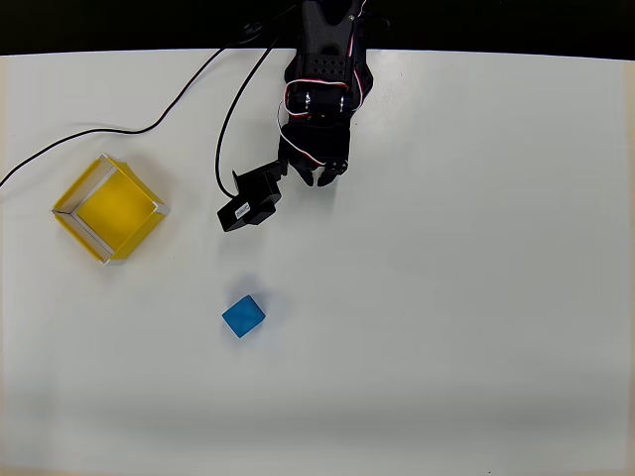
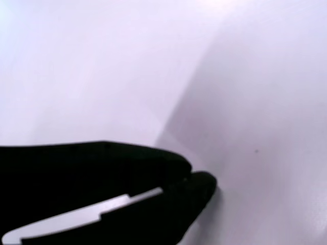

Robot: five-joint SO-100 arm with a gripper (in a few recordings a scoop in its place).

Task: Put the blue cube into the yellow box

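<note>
In the overhead view the blue cube [image 1: 243, 315] lies on the white table, below and a little left of the middle. The yellow box [image 1: 109, 208] stands open-topped at the left, turned like a diamond, with nothing inside. My black gripper [image 1: 319, 176] hangs near the top centre, well above the cube and far right of the box. In the wrist view the gripper [image 2: 191, 176] shows its two dark fingers pressed together over bare white table, holding nothing.
A black cable [image 1: 189, 94] runs from the arm's base across the upper left of the table. The wrist camera block [image 1: 248, 203] sticks out to the left of the gripper. A black band [image 1: 99, 25] borders the table's far edge.
</note>
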